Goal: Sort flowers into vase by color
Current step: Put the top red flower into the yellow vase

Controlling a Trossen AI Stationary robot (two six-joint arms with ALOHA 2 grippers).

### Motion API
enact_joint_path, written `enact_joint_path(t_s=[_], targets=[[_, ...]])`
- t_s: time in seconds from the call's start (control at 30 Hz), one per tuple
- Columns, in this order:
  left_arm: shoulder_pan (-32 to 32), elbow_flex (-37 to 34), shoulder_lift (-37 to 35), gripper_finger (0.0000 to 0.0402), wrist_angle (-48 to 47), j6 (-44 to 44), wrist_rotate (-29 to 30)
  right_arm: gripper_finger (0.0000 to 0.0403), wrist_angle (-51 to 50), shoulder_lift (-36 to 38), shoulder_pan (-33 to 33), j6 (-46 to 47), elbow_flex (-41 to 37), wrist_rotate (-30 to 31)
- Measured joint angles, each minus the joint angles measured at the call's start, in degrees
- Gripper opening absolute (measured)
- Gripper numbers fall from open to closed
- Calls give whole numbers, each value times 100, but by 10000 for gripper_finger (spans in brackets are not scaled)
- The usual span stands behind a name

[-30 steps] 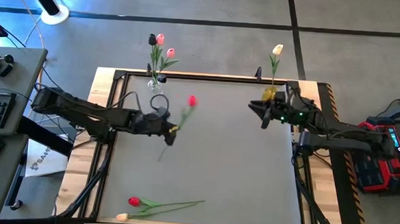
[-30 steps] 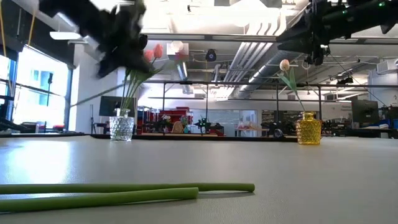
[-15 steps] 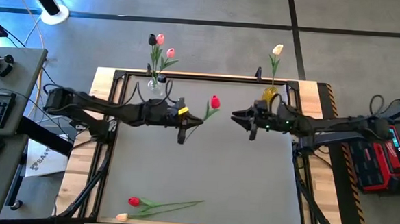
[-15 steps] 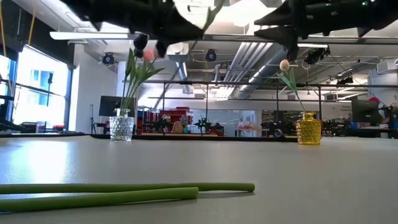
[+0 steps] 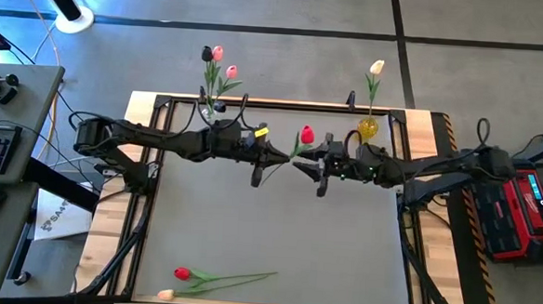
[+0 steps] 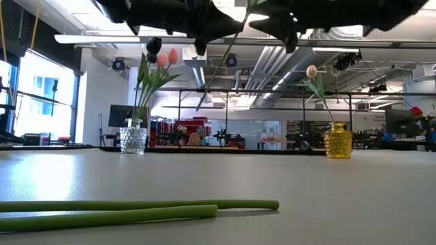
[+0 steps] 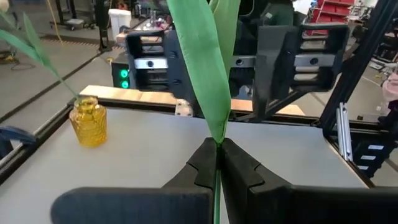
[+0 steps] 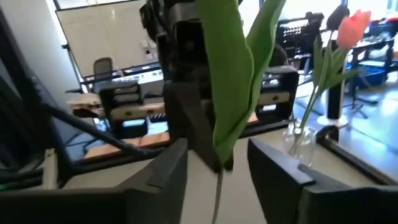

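Observation:
My left gripper [image 5: 273, 158] [image 7: 217, 144] is shut on a red tulip [image 5: 307, 135] held high over the table's far middle. My right gripper [image 5: 301, 165] [image 8: 217, 149] faces it, open, with a finger on either side of the tulip's green leaves [image 8: 230, 93] and not touching them. A clear vase [image 5: 215, 116] [image 6: 133, 139] at the far edge holds pink and near-black tulips. A yellow vase [image 5: 367, 129] [image 6: 338, 141] holds a cream one. A red tulip [image 5: 182, 274] and a cream tulip [image 5: 165, 294] lie flat near the near edge. My left gripper pinches the red tulip's stem [image 7: 217, 163] between its two fingers, just below where the leaves [image 7: 205, 68] start. The fingers come level from the table's left, across the stem. The tulip is lifted clear and tilted, its lower stem end [image 5: 262, 179] hanging below the fingers.
The stems [image 6: 136, 205] of the two lying tulips run across the front of the low view. Both vases stand by the table's far rail [image 5: 283, 105]. Bare grey tabletop [image 5: 277, 227] lies between the arms and the lying tulips.
My left gripper has carried the red tulip toward the table's right and far side. My right gripper has travelled left from beside the yellow vase until its fingers stand around the tulip's leaves.

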State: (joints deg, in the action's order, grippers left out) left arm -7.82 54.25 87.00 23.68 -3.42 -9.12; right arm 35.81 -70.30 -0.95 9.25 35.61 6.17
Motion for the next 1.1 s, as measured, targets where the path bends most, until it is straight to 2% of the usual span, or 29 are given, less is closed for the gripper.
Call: enact_joint_path(t_s=[0.17, 0.27, 0.4, 0.6, 0.67, 0.83, 0.97, 1.1], targets=[[40, 12, -2, 0, 11, 68, -1, 203, -298, -309, -7, -61, 516, 392], [67, 12, -2, 0, 13, 70, 10, 206, -809, -327, -7, 302, 728, 389], [106, 12, -2, 0, -3, 69, 62, 162, -1415, -289, 26, 475, 901, 237], [112, 12, -2, 9, -17, -215, 136, 37, -1898, -172, 26, 372, 1058, 91], [110, 12, -4, 18, -26, -231, 150, 11, -1974, -115, 20, 293, 1058, 130], [97, 12, -7, 47, -41, -234, 232, 10, -2704, 222, 20, 475, 1060, 984], [63, 10, -64, 71, -246, -251, 220, 6, -3821, 722, -22, 581, 1060, 1768], [-15, 8, -184, 88, -627, -306, 237, 3, -5105, 1401, -281, 1229, 1060, 2179]])
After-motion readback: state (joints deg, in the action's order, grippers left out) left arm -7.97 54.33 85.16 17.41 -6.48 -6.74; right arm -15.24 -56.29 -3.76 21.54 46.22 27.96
